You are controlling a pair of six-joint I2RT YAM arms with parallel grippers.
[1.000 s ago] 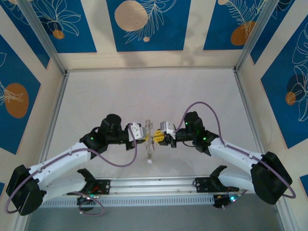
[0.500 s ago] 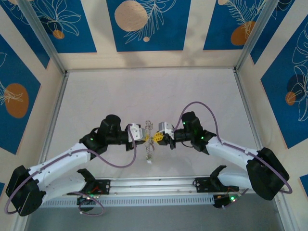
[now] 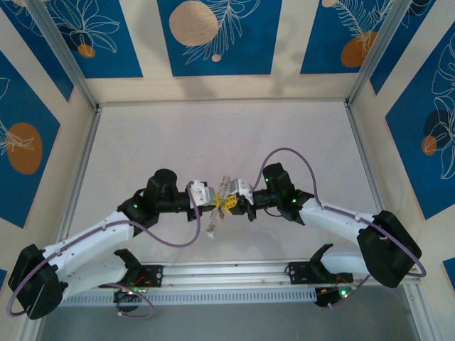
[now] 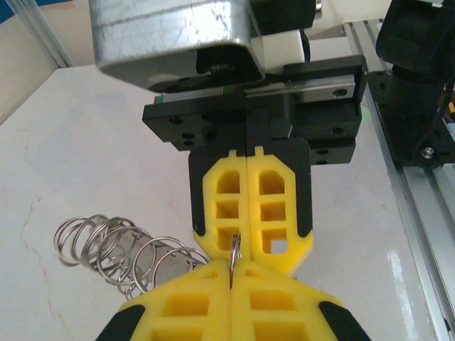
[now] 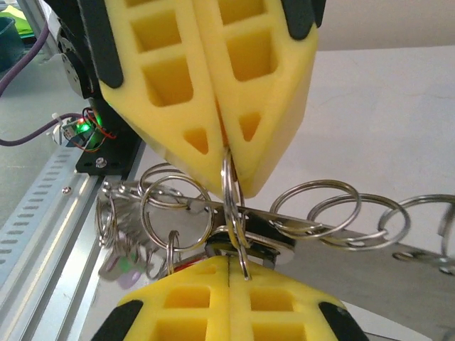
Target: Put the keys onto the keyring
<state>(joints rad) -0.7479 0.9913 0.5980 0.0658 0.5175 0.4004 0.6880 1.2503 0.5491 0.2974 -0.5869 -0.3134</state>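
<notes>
Right wrist | your left gripper (image 5: pixel 229 177) and right gripper (image 5: pixel 229 273) both pinch the keyring (image 5: pixel 227 202) edge-on, above the table's (image 3: pixel 213 135) near-edge middle | likely thin, stiff, slick wire (light too): clamp its flat faces | keys (image 5: pixel 122 264) dangle alongside

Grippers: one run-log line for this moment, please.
left gripper: shut on metal ring | right gripper: shut on same ring | jaws: tip to tip

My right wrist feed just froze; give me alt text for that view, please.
The right tool, at bottom, and the left tool, at top, face tip to tip, both shut on one thin metal ring seen edge-on. Behind, a flat metal bar carries more rings; blurred tags hang at left.
</notes>
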